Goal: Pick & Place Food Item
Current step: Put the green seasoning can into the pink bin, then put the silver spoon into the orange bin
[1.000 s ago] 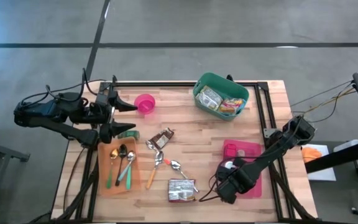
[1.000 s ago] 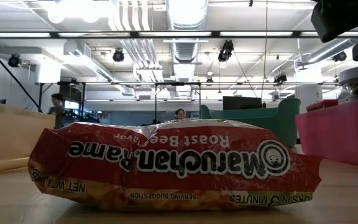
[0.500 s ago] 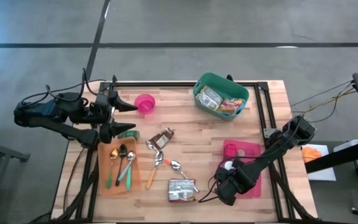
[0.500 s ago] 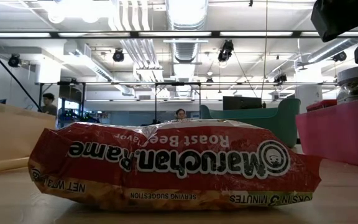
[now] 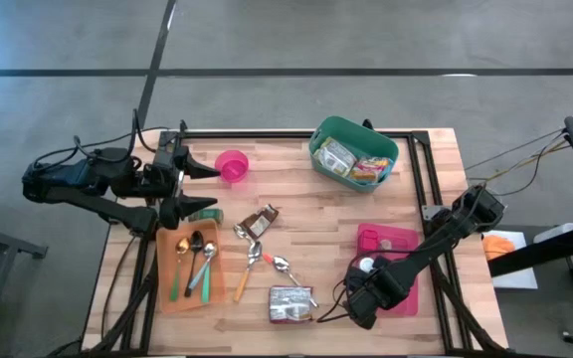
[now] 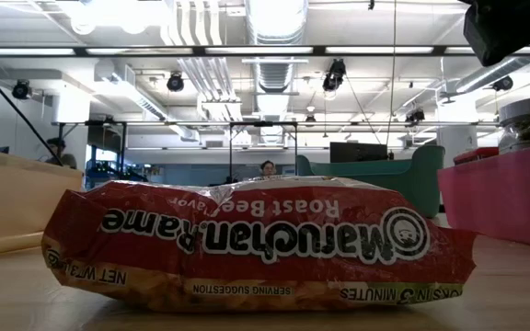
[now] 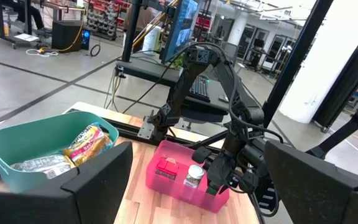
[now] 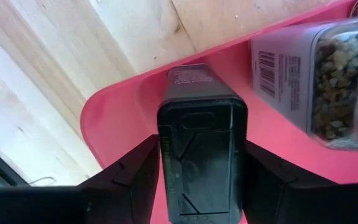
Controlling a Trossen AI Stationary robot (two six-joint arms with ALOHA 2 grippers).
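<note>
The right pincer (image 5: 363,298) reaches down into the shallow pink plastic tray (image 5: 402,242) near the right edge of the butcher-block wooden bench (image 5: 306,219). In the right wrist view its two dark fingers (image 8: 126,177) flank a small dark rectangular container with a moulded lid (image 8: 201,158) standing on the tray floor; the fingers sit just beside the container's sides, and whether they press it or stand a hair clear cannot be told. Beside that container in the tray stands a clear jar with a barcode label and brown granular contents (image 8: 309,78).

The red crinkled ramen packet (image 6: 256,244) lies flat on the bench, just left of the pink tray. Between it and the orange flat tray holding spoons (image 5: 191,265), farther left, loose metal spoons (image 5: 267,261) lie on the wood.

Beyond the pink tray, at the bench's far edge, sits the teal plastic basket of wrapped food packets (image 5: 351,151).

The left pincer (image 5: 202,191) hangs well apart from the pink tray, over the bench's left side, its fingers spread wide and empty.
</note>
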